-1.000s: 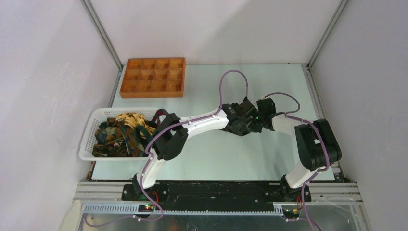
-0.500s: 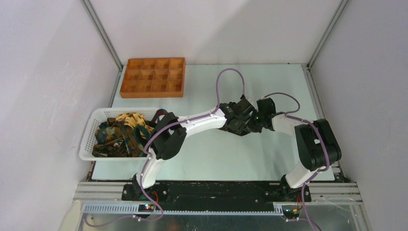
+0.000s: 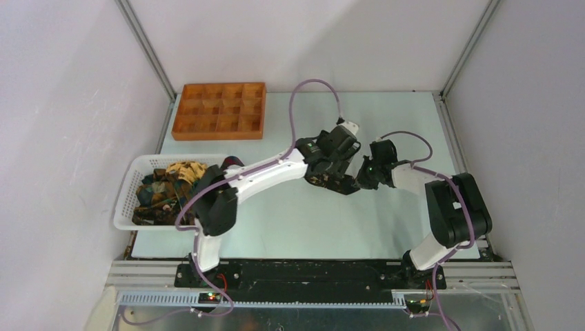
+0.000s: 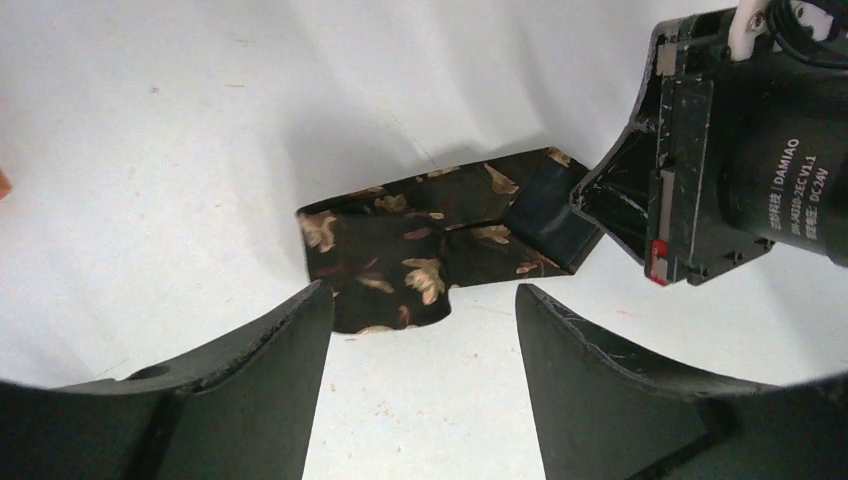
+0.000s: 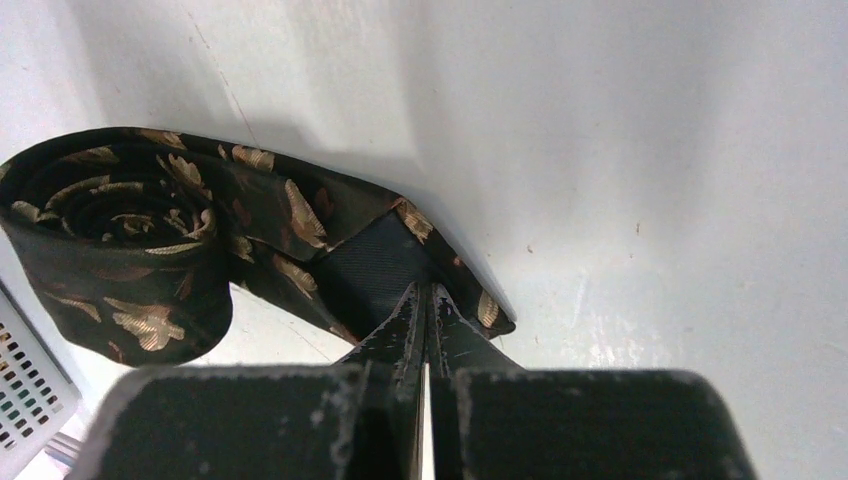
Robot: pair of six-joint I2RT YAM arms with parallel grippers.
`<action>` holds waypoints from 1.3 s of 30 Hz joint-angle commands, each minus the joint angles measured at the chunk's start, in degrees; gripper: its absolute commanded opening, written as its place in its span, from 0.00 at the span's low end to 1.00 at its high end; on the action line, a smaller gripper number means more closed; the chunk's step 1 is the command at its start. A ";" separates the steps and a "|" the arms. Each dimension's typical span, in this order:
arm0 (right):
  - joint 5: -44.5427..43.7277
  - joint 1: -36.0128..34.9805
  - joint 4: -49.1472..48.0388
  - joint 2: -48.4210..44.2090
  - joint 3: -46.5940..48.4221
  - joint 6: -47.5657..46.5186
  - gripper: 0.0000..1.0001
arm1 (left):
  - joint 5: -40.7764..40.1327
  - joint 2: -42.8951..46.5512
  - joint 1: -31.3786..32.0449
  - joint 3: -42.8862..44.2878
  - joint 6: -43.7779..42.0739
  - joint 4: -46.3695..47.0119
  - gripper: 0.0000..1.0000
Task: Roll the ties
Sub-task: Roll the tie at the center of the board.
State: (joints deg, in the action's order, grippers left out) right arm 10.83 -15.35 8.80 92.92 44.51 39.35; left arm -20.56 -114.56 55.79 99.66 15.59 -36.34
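One tie (image 5: 150, 230), dark with a gold leaf print, lies on the white table, its left part wound into a loose roll. Its flat tail end runs right to my right gripper (image 5: 425, 292), which is shut on the dark-lined tip. In the left wrist view the same tie (image 4: 420, 245) lies just beyond my left gripper (image 4: 420, 300), whose jaws stand wide open above bare table, holding nothing. From above, both grippers meet at the table's middle around the tie (image 3: 336, 185). More ties (image 3: 169, 189) are heaped in the basket.
A white mesh basket (image 3: 127, 200) stands at the left edge of the table. An orange compartment tray (image 3: 219, 110) sits at the back left. The left arm's purple cable loops high over the middle. A basket corner (image 5: 25, 385) shows low left in the right wrist view.
The left arm has risen, lifting its open gripper away from the right gripper. The right gripper has stayed shut on the tie's end.
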 commanded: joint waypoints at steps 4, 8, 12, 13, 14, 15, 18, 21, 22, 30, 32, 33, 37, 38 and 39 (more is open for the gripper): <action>-0.18 0.15 -0.34 -7.53 1.21 -2.15 0.04 | 3.06 15.50 -6.99 -12.85 3.90 9.55 0.75; 1.62 -0.65 -0.41 -10.29 2.92 -2.08 0.11 | 9.65 23.20 -13.00 -24.85 8.71 20.58 0.81; 3.90 -3.07 -1.71 -9.44 5.30 -0.33 0.15 | 13.67 25.13 -16.56 -31.50 10.35 27.81 0.84; 4.06 -3.52 -1.78 -8.27 6.57 0.11 0.16 | 14.17 24.33 -16.88 -32.28 10.52 28.30 0.84; 4.13 -4.66 -2.01 -7.62 7.26 0.28 0.16 | 15.05 23.88 -17.24 -32.48 10.77 29.08 0.84; 4.40 -5.15 -1.98 -6.03 8.64 0.68 0.16 | 15.43 23.05 -17.31 -32.96 10.95 29.59 0.84; 4.83 -7.40 -3.32 -3.40 10.72 1.61 0.14 | 17.21 21.68 -17.61 -34.61 11.71 33.15 0.84; 5.71 -8.79 -4.42 -0.68 12.31 2.99 0.10 | 17.86 21.38 -17.80 -37.01 12.10 35.53 0.85; 5.96 -8.93 -4.83 -0.17 12.60 3.26 0.10 | 18.23 21.18 -17.94 -37.48 12.36 36.95 0.85; 7.63 -10.45 -5.38 4.24 14.10 4.08 0.05 | 20.10 18.42 -19.23 -40.37 13.54 40.91 0.85; 7.63 -10.51 -4.99 4.75 14.11 4.07 0.04 | 21.92 17.70 -19.24 -40.52 13.63 41.43 0.85; 7.63 -10.56 -4.72 4.87 14.11 4.02 0.04 | 22.46 17.48 -19.23 -40.56 13.68 41.83 0.85; 6.29 -10.73 -3.36 5.34 14.08 3.48 0.04 | 23.02 16.03 -19.29 -40.42 13.67 42.03 0.84; 5.69 -10.77 -3.09 5.43 14.10 3.28 0.04 | 23.35 15.46 -19.30 -40.31 13.72 42.08 0.84; 5.34 -10.76 -2.47 5.51 14.06 3.15 0.04 | 23.58 15.02 -19.25 -40.32 13.79 42.32 0.84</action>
State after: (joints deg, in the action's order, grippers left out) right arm 17.76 -25.71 5.48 97.71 56.16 43.05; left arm 0.97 -98.17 36.86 59.55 28.56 3.01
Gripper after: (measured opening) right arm 0.042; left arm 0.843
